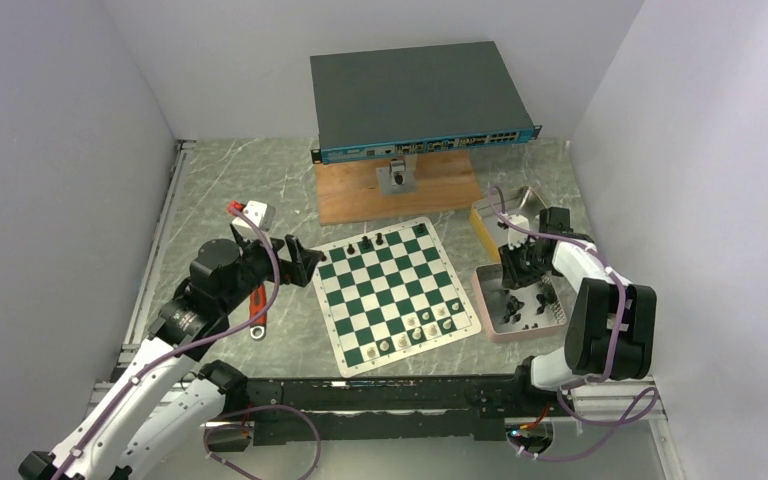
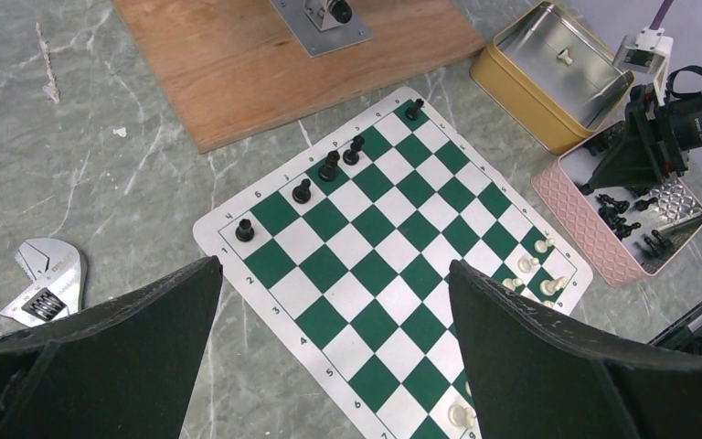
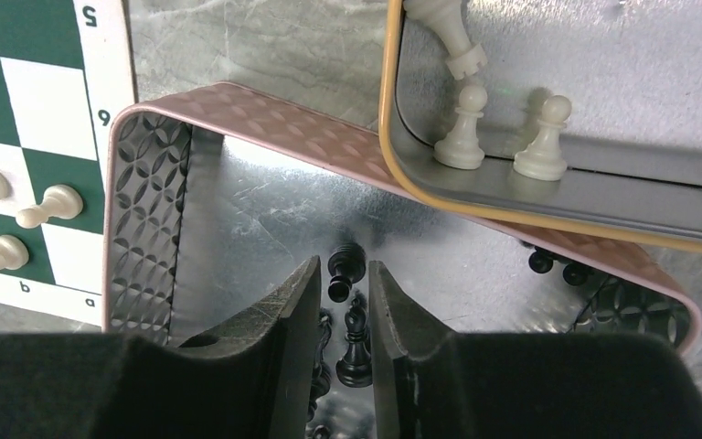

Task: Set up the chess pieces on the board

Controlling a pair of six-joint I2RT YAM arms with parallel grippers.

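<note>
The green-and-white board lies mid-table and also shows in the left wrist view. Several black pieces stand along its far edge, and about ten white pieces stand along its near edge. More black pieces lie loose in the pink tray. My right gripper is low inside the tray, its jaws closing around a black piece; a black bishop lies below. My left gripper is open and empty, above the board's left part.
A yellow tin beside the tray holds a few white pieces. A wrench lies left of the board. A wooden plank with a network switch and a small metal fixture sits behind the board.
</note>
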